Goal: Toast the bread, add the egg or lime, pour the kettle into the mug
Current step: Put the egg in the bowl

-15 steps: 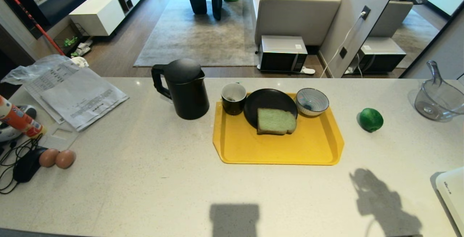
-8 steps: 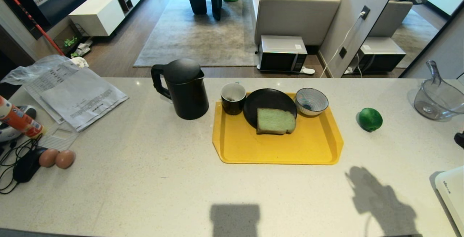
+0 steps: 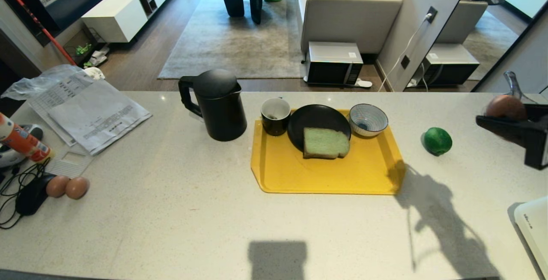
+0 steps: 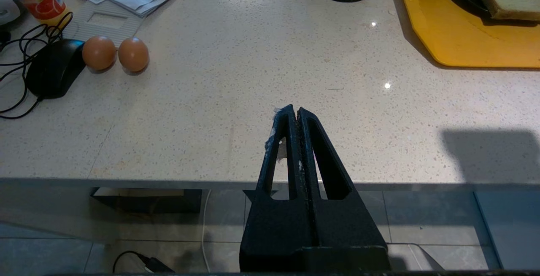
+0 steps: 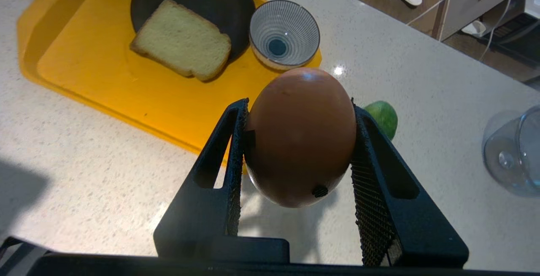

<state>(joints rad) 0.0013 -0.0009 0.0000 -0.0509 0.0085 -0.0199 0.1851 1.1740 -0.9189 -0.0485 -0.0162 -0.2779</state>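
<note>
While its ribbed black fingers (image 5: 234,149) clamped the smooth, spotted egg (image 5: 300,136) across its middle, probably to stop it rolling free, the right pincer (image 5: 298,141) hung above the speckled counter (image 3: 171,211). At ten o'clock lay the yellow tray (image 5: 105,86) with spongy bread (image 5: 182,39) and a striped bowl (image 5: 284,33); the glossy lime (image 5: 383,117) sat just beyond. The left pincer (image 4: 294,115) waited closed, empty.

Counter (image 3: 180,211): wide bare strip along its near edge, open for passage. Lime (image 3: 437,141) sits alone between tray (image 3: 325,177) right edge and glass jug (image 5: 512,153) at far right corner. Kettle (image 3: 218,104) stands tall just off the tray's left edge; 2 eggs (image 3: 67,187) and cables crowd the left edge.
</note>
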